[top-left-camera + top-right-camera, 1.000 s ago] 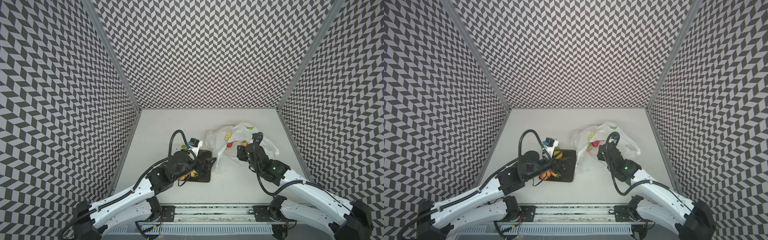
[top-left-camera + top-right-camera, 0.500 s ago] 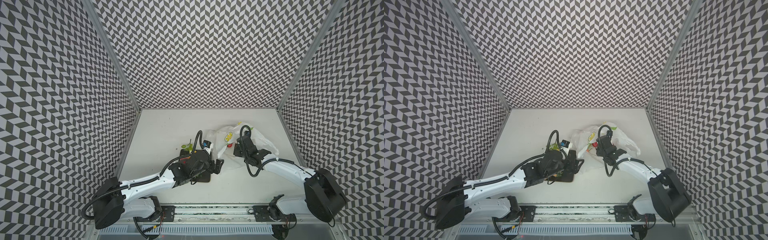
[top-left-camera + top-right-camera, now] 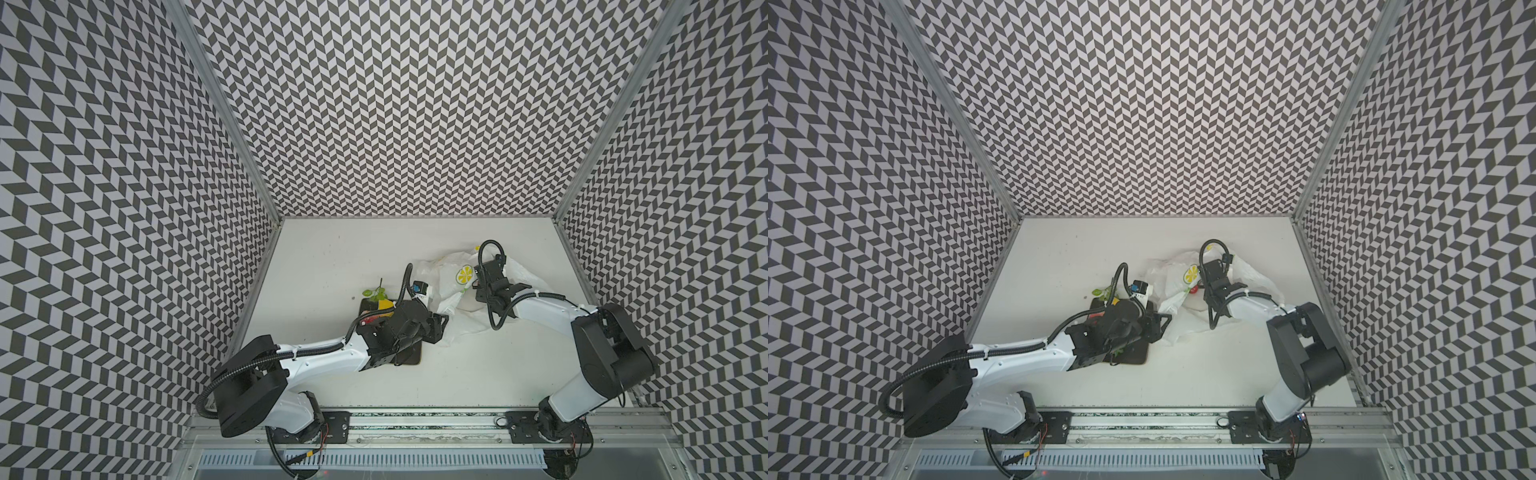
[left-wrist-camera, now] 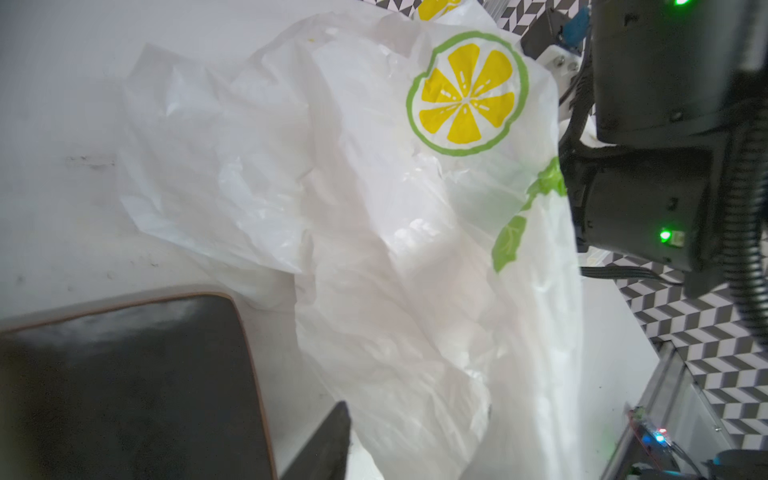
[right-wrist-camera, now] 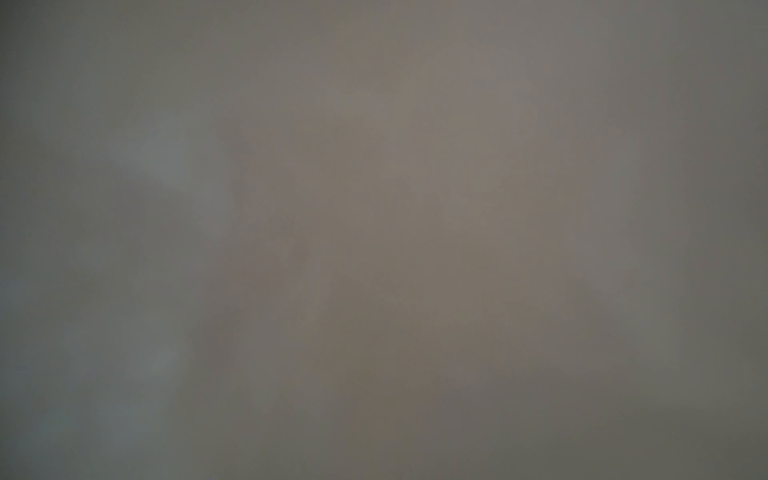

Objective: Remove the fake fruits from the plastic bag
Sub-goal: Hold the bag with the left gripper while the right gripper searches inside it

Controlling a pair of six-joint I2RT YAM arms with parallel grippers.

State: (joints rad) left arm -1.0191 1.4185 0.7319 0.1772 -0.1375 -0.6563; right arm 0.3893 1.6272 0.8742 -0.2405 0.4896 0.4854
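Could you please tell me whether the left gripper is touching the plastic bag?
Cannot tell. In the left wrist view one finger of the left gripper borders the plastic bag, with neither gap nor contact plain; both top views are too coarse.

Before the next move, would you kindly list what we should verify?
1. Right wrist view usable: not ok, uniform grey blur.
2. Right gripper grip, hidden at the plastic bag: cannot tell.
3. Left gripper hold on the bag's edge: cannot tell.
4. Fruit to pick at the bag: ok, a red fruit shows.
5. Bare space on the dark plate: ok.
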